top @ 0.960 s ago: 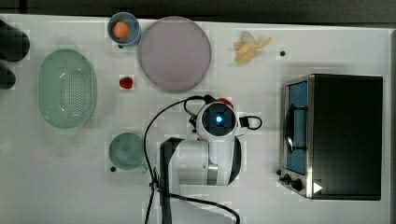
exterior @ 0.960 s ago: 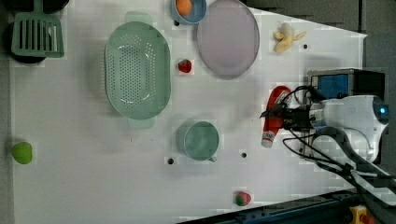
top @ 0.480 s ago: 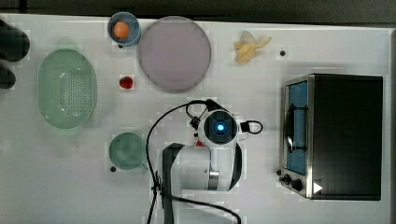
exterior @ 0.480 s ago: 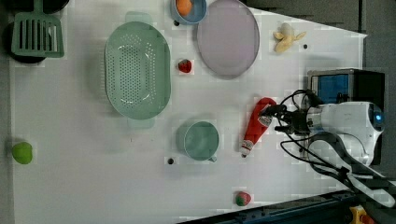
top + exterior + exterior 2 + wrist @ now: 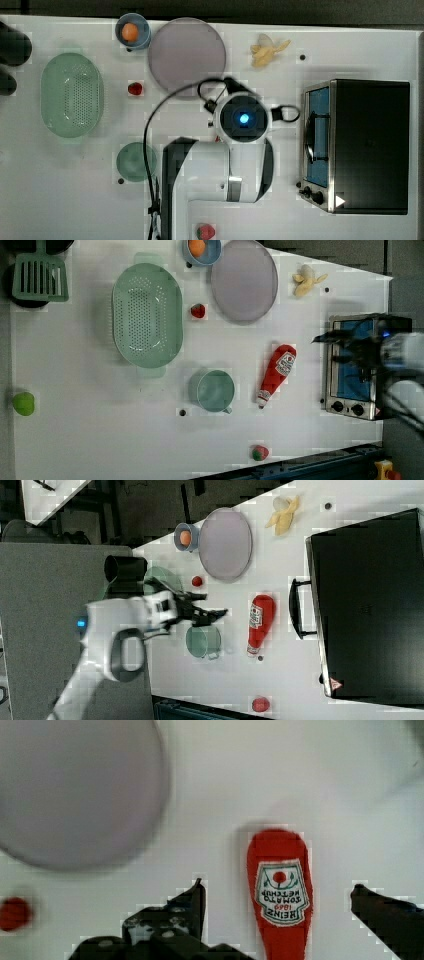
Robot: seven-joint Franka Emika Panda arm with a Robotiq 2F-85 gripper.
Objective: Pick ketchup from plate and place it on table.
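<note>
White desk (image 5: 75,440) spreads under everything, dotted with a few dark marks. On it lies the ketchup bottle (image 5: 278,372), flat on its side directly below the gripper (image 5: 277,910), whose fingers (image 5: 187,907) stand wide apart on either side of it, touching nothing. Its long axis runs away from the plate (image 5: 244,280): broad base toward the plate, cap end away. Its white label reads "Heinz Tomato Ketchup". The plate sits apart from the bottle.

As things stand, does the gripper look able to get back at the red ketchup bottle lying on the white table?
Probably yes: the open gripper hangs above the red ketchup bottle, one finger each side, nothing between; the bottle lies alone on the white table.
</note>
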